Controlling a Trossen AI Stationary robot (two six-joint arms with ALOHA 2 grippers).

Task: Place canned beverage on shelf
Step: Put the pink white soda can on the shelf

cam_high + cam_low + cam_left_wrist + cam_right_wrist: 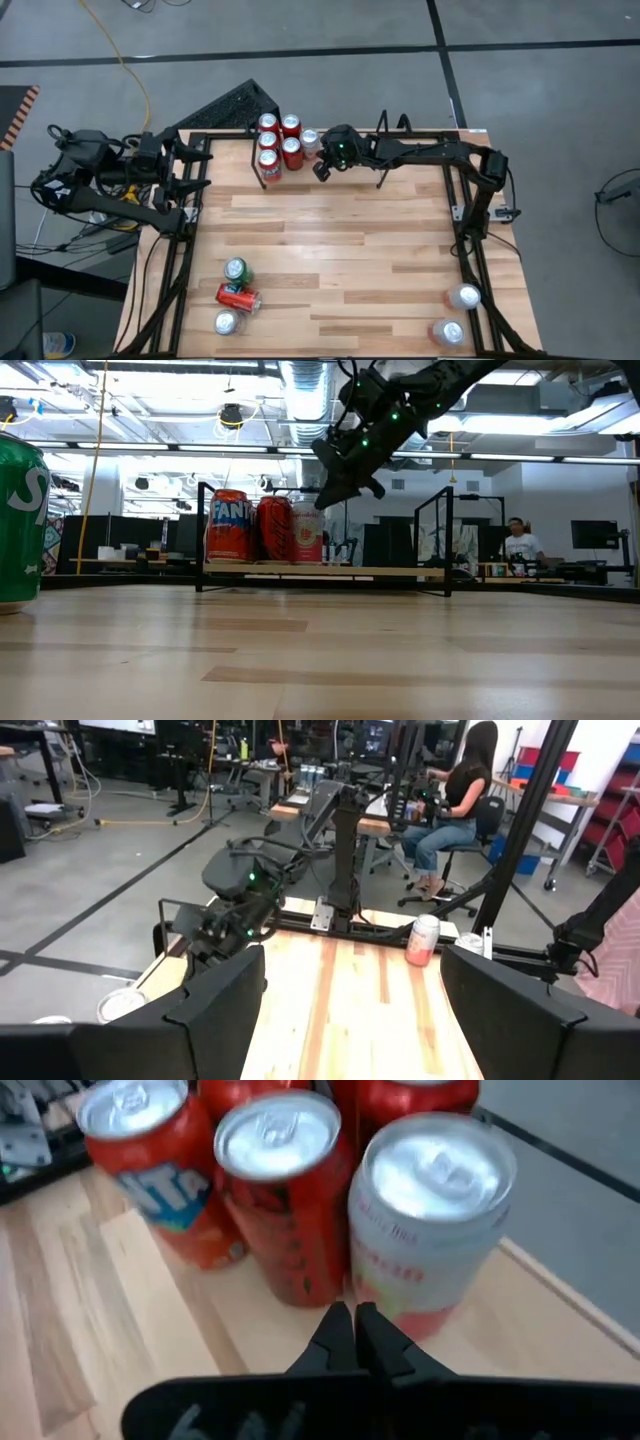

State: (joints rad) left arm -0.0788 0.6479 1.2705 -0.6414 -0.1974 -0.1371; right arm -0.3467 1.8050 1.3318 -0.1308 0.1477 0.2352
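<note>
The shelf (383, 128), a low rack of black rods (445, 535), stands at the table's far edge. Several cans stand upright at its left end: red ones (268, 140), an orange Fanta (228, 525) and a pink-and-white can (425, 1210) on the right of the group. My right gripper (322, 168) is shut and hovers just near of the pink can (307, 532). Its tips (355, 1330) slant down toward the cans, at about the height of the can tops (326, 498). My left gripper (350, 1020) waits open at the table's left edge (200, 168), pointing level across the table.
Loose cans stand near left: a green one (237, 270), a red one lying on its side (238, 297) and a silver-topped one (226, 322). Two more stand near right (463, 296), (448, 333). Black rails (180, 280) edge the table. A person (455, 810) sits beyond it.
</note>
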